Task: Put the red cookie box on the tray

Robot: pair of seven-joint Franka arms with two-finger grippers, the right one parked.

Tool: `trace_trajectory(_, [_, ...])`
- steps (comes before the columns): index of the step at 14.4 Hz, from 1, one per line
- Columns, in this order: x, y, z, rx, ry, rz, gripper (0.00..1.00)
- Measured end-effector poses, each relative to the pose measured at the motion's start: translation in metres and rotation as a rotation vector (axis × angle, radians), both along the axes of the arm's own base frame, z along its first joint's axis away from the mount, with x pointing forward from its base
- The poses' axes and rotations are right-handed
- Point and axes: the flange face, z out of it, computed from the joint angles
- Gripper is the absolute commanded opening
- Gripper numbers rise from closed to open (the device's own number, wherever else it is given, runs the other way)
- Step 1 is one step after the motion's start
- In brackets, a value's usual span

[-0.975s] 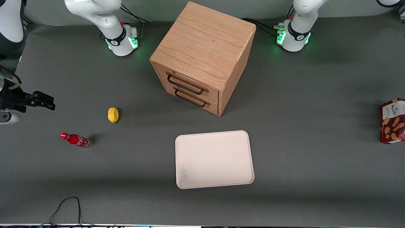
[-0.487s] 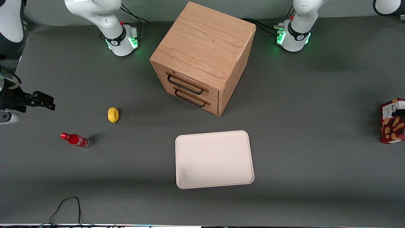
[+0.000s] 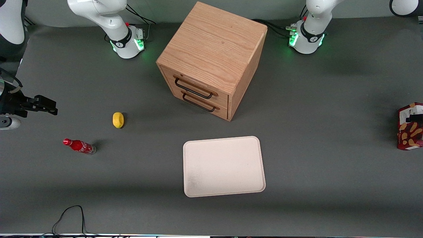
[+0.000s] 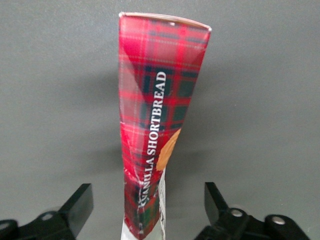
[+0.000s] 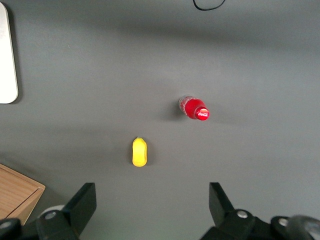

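Tray (image 3: 224,166), bare, mid-table in front of the drawer cabinet (image 3: 211,59); red cookie box (image 3: 410,126), upright at the working arm's end of the table; gripper (image 4: 149,212), spread wide, straddling the box untouched: approach step, next needing descent and closure.

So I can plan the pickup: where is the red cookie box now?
The red cookie box stands at the working arm's end of the table, far from the tray; the open gripper straddles it.
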Motion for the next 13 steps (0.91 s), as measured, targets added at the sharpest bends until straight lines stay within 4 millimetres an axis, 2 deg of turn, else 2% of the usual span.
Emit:
trace_trajectory(11, [0.000, -0.003, -0.001, -0.003, 0.004, -0.003, 0.00])
trace_trajectory(13, [0.000, -0.003, 0.015, -0.007, 0.015, 0.001, 0.00])
